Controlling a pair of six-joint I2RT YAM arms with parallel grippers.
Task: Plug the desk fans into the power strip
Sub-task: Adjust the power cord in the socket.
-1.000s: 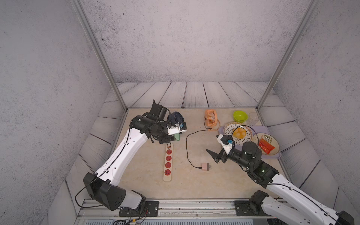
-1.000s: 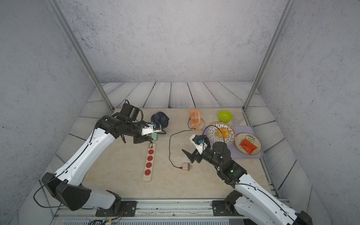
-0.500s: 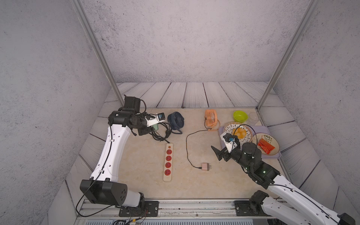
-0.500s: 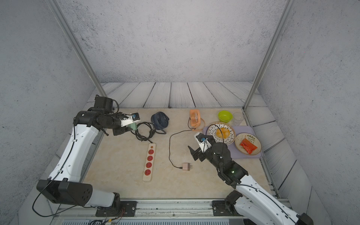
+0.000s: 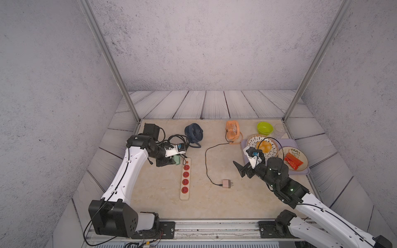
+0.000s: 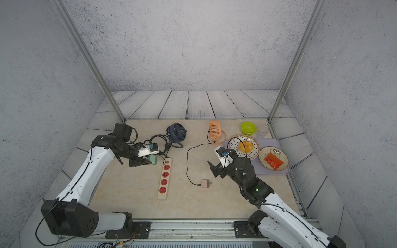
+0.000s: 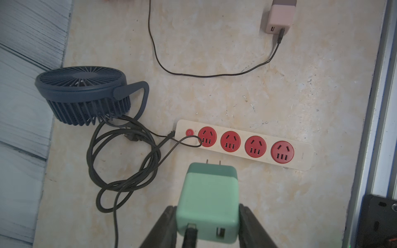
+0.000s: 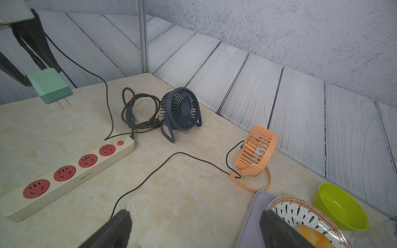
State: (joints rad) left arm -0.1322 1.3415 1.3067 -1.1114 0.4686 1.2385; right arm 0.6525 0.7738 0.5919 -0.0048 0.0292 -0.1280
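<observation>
The cream power strip lies on the table with several red sockets, all free. My left gripper is shut on a green plug adapter. The adapter hangs just left of the strip's far end, prongs bare. Its thin cord trails across the strip's switch end towards the navy desk fan. My right gripper is open and holds nothing, right of the strip.
An orange fan stands at the back, and its cord runs to a pink adapter lying on the table. The strip's thick black cord is coiled by the navy fan. A purple tray with plates and a green bowl sit at right.
My left gripper, still holding the green adapter, swung back towards the far left corner, then came forward again beside the strip's far end. The right arm only shifted slightly.
</observation>
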